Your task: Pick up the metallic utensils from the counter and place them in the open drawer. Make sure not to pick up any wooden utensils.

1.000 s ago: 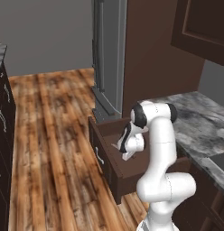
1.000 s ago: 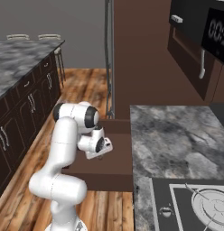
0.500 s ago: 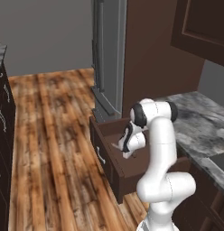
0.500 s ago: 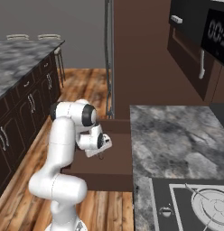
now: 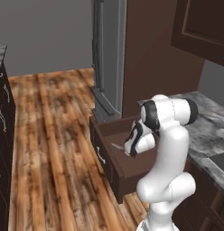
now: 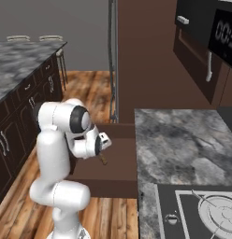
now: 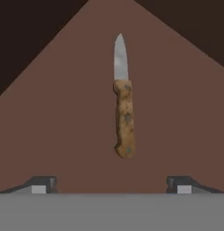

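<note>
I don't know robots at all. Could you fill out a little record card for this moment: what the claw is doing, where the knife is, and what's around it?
claw: open, tips spread wide apart, holding nothing, poised over the drawer
knife: silvery blade, brown handle, lying on the drawer floor, apart from both tips
drawer: dark brown wood, pulled open, small silvery pull handle on its front
counter: grey-and-black marbled stone, beside the drawer
floor: wooden planks
task state: knife is in the drawer
</note>
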